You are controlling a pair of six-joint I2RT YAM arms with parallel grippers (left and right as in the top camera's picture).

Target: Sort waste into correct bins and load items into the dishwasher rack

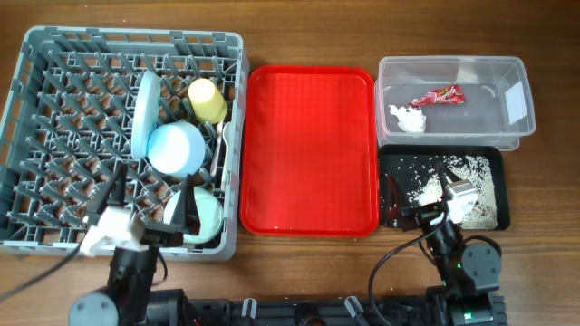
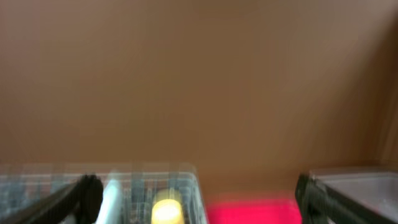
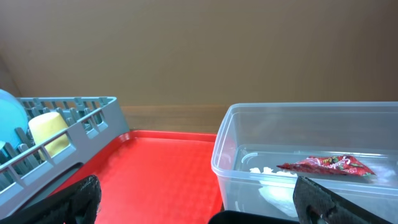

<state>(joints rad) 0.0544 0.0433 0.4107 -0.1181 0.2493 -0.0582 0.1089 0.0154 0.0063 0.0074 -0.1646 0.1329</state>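
From overhead, 1 grey dishwasher rack [image 1: 36, 54] held 1 light blue plate [image 1: 145, 109] on edge, 1 yellow cup [image 1: 207, 100], 1 light blue bowl [image 1: 175, 149] and 1 pale green bowl [image 1: 207, 215] partly hidden by an arm. It also held 1 white utensil [image 1: 220, 145], fork or spoon unclear. 1 clear tub [image 1: 453, 62] held 1 red wrapper [image 1: 439, 96] and 1 napkin [image 1: 408, 118]. Rice scraps [image 1: 471, 167] lay in 1 black tray [image 1: 503, 181].

The left wrist view was blurred. The left gripper [image 2: 196, 196] stood spread wide, empty.

In the right wrist view, the right gripper [image 3: 199, 199] was likewise spread, holding nothing, its fingers cut off below.

The serving tray [image 1: 308, 149] lies between the rack [image 1: 54, 136] at left and the tub [image 1: 453, 60] at right.
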